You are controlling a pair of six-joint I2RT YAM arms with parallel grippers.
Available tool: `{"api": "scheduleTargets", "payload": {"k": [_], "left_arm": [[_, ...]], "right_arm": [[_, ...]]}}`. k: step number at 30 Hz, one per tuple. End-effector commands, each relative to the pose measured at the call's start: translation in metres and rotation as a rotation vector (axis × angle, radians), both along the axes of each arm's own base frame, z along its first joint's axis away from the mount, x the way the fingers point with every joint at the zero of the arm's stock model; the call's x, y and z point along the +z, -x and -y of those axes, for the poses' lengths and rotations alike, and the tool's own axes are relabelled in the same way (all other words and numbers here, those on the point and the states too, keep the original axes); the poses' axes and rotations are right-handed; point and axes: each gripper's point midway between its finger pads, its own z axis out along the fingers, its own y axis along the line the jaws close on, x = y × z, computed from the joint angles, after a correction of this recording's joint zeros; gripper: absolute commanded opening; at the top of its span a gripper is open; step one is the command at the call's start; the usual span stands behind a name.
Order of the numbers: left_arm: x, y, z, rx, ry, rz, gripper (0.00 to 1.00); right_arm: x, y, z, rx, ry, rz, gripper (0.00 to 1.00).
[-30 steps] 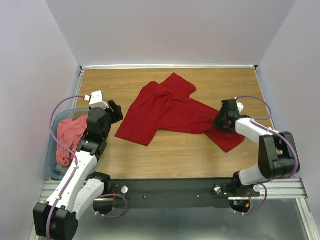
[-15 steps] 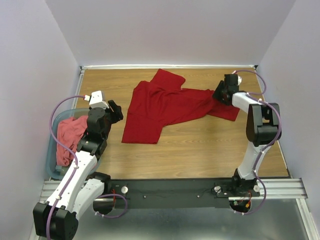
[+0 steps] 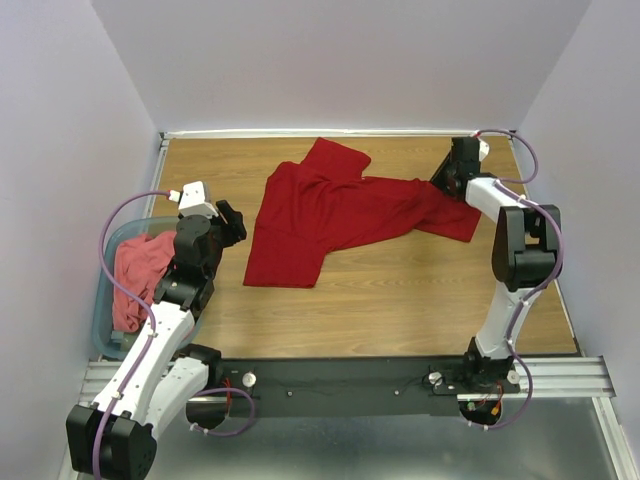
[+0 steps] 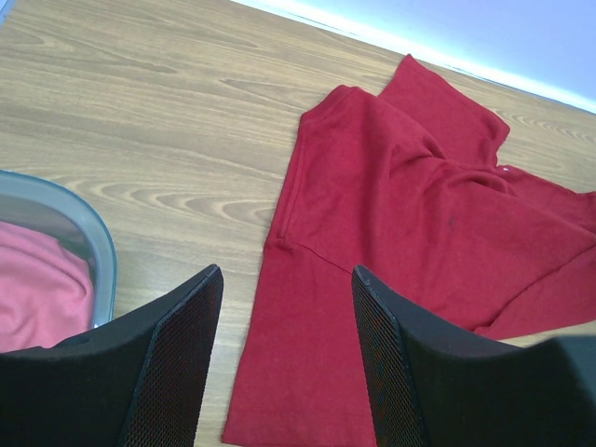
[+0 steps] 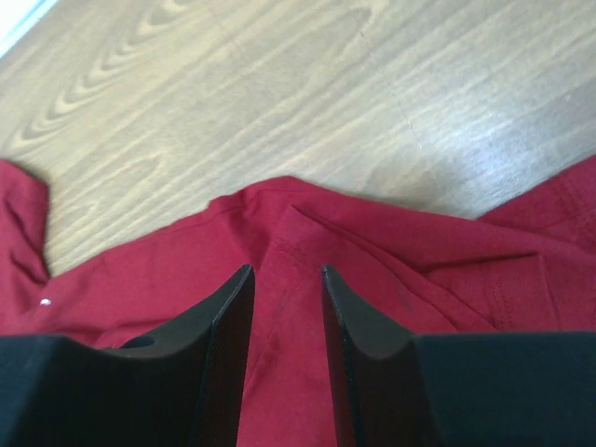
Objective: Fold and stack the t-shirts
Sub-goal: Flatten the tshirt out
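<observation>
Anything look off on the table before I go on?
Yes: the red t-shirt lies twisted and wrinkled on the table, not spread flat, its right end bunched beside the right gripper. It looks unready for folding. The pink t-shirt sits crumpled in the tub at the left edge.

The crimson t-shirt (image 3: pixel 340 215) and the coral-pink t-shirt (image 3: pixel 138 275) are matt, creased cloth. At 9 o'clock, the tub (image 4: pixel 98 247) is translucent glossy plastic. The surface (image 3: pixel 400 300) is smooth, faintly sheened wood grain. The left pincer (image 4: pixel 286 279) has matt black, mesh-textured fingers (image 4: pixel 177 372).
</observation>
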Motion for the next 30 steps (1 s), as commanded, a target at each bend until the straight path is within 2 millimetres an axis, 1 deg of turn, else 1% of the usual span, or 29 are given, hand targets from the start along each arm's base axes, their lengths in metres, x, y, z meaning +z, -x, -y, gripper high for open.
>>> {"api": "scheduleTargets", "payload": {"k": [1, 5, 9, 10, 12, 13, 14, 16, 17, 20, 30], "left_arm": [[-0.003, 0.001, -0.001, 0.002, 0.006, -0.009, 0.66], [-0.004, 0.000, 0.000, -0.001, 0.006, -0.013, 0.66], [-0.004, 0.000, 0.000, 0.000, 0.006, -0.012, 0.66], [-0.005, 0.000, 0.000, 0.000, 0.005, -0.015, 0.66], [-0.005, 0.000, 0.000, 0.000, 0.004, -0.014, 0.65], [-0.005, 0.000, 0.000, 0.000, 0.003, -0.015, 0.66], [-0.005, 0.000, 0.000, -0.002, 0.004, -0.014, 0.66], [-0.004, 0.000, 0.000, 0.000, 0.004, -0.012, 0.66], [-0.004, 0.000, 0.000, 0.000, 0.004, -0.012, 0.65], [-0.004, 0.000, 0.000, 0.000, 0.005, -0.011, 0.66], [-0.003, 0.001, -0.001, 0.001, 0.005, -0.008, 0.66]], "right_arm": [[-0.020, 0.000, 0.010, -0.066, 0.004, -0.049, 0.42], [-0.037, -0.001, 0.007, -0.055, -0.012, -0.080, 0.41], [-0.048, 0.000, 0.007, -0.060, -0.018, -0.102, 0.41], [-0.048, 0.000, 0.008, -0.060, -0.007, -0.102, 0.34], [-0.049, 0.000, 0.009, -0.061, -0.001, -0.104, 0.29], [-0.043, -0.001, 0.010, -0.060, 0.002, -0.093, 0.25], [-0.041, 0.000, 0.011, -0.062, 0.006, -0.091, 0.19], [-0.035, -0.001, 0.011, -0.055, 0.013, -0.080, 0.13], [-0.028, -0.001, 0.012, -0.053, 0.023, -0.069, 0.08], [-0.016, 0.000, 0.013, -0.047, 0.034, -0.050, 0.01], [0.001, 0.005, 0.012, -0.037, 0.030, -0.027, 0.00]]}}
